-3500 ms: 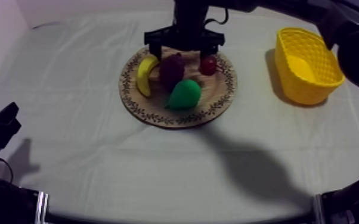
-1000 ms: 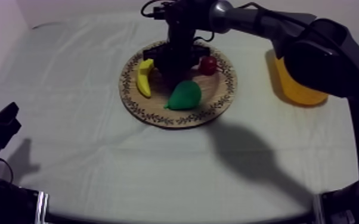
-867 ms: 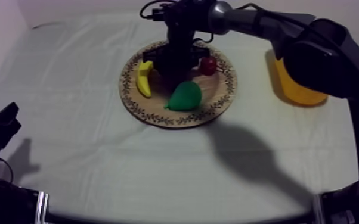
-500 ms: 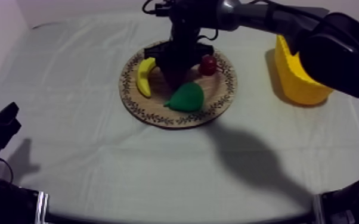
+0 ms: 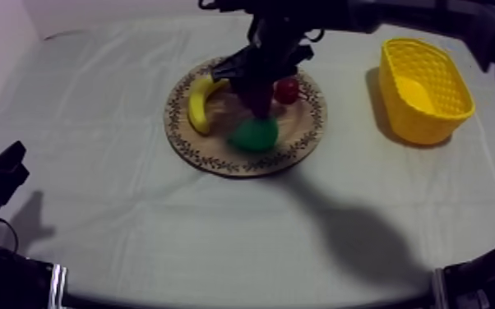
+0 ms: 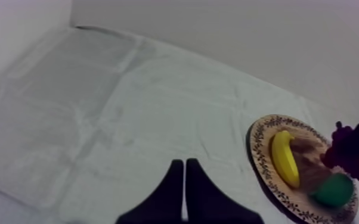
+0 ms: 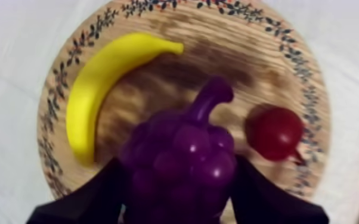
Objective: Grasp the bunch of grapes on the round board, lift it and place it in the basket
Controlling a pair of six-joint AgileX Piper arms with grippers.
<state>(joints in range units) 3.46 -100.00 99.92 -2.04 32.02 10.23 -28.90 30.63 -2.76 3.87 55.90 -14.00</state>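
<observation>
Right claw (image 5: 259, 82) over the round wooden board (image 5: 242, 167), reached in by the right arm from the board's far side. Its two black fingers (image 7: 92, 199) pinch the bunch of grapes (image 7: 182, 158) from either side, one finger against each flank of the bunch, the stem pointing away from the claw. The dark purple bunch hangs above the board's middle, lifted off the wood, with a dark shadow on the board beneath it.

On the board lie three further toy fruits. The banana (image 5: 200, 103) curves along the board's rim on the side toward the left arm. The small red fruit (image 5: 287, 89) sits on the side toward the right arm, just beside the bunch. The green pear (image 5: 255, 133) rests on the board's near part, just under the bunch as seen from above.

The yellow basket (image 5: 423, 90) stands on the table (image 5: 119, 222), well apart from the board on the right arm's side.

Left claw (image 6: 185, 173) rests low over bare cloth, well apart from the board, its fingers pressed together into a narrow wedge with nothing between them.
</observation>
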